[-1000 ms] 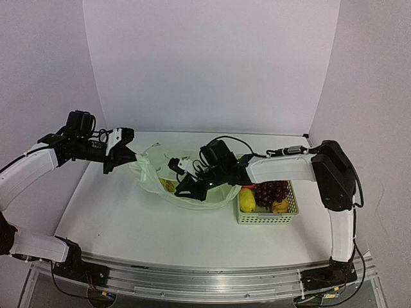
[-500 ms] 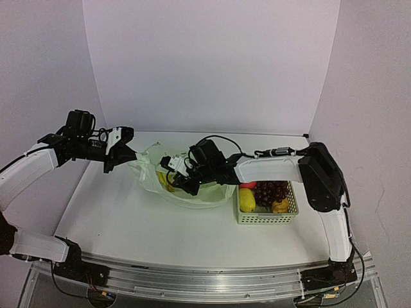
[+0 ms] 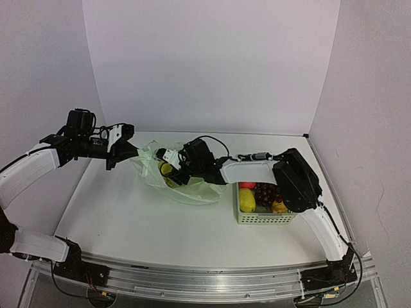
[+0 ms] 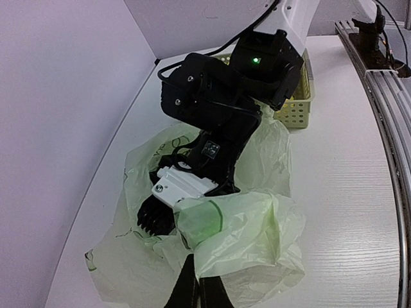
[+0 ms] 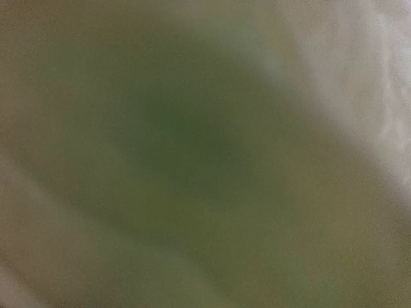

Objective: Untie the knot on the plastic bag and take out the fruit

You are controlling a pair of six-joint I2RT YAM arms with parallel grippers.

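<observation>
Where the left arm comes in from the wall side, the left gripper (image 4: 196, 282) has its fingers drawn together on a fold of the plastic bag (image 3: 192, 189), pinching the thin green film at the bag's left edge and holding that edge raised off the table (image 3: 128, 218). The bag lies crumpled mid-table, just left of the basket (image 3: 266, 220), with its mouth gaping. The right arm stretches across from the right, and the right gripper (image 4: 172, 221) is down inside the opening. One black ribbed finger (image 4: 154, 218) shows and film is draped over the rest, so I cannot tell whether its fingers are apart or together. The right wrist view gives only a green-yellow blur, with plastic against the lens. From above, a yellow patch (image 3: 168, 174) shows inside the bag close to that gripper. In the basket there is a yellow fruit (image 3: 247, 200) at the left, dark grapes (image 3: 273, 191) behind the middle, a red fruit (image 3: 247, 185) at the far left corner and a brownish fruit (image 3: 280, 206) toward the right.
</observation>
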